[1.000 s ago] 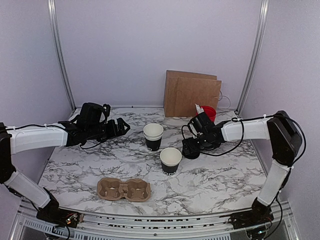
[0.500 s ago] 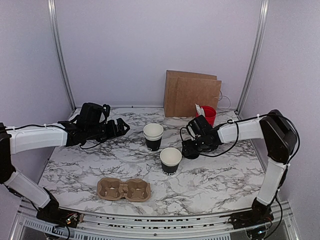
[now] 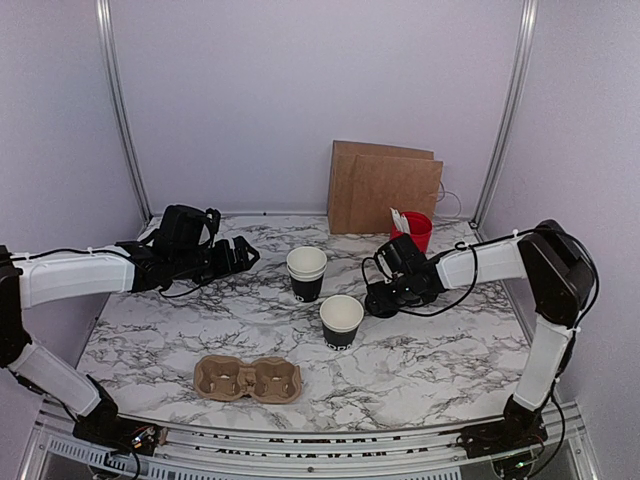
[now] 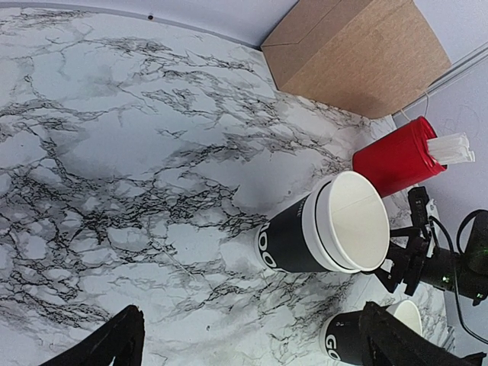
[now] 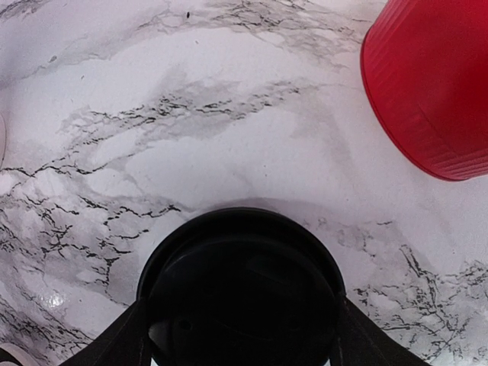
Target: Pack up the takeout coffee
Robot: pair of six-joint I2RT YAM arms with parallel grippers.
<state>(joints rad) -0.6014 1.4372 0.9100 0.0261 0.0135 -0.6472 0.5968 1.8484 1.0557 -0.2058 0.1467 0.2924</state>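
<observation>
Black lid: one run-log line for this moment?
right pincer: straddles black lid, grip unclear | left pincer: open, empty | near cup, far cup: not in carrier

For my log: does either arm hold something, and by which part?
Left fingers: nothing. Right fingers flank the lid at its rim; whether they grip it cannot be told.

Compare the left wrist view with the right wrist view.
Only the left wrist view shows the brown paper bag, the far black cup, the near black cup and the white utensils. Only the right wrist view shows the black round lid, close below the camera. Both show the red cup and the marble table.
</observation>
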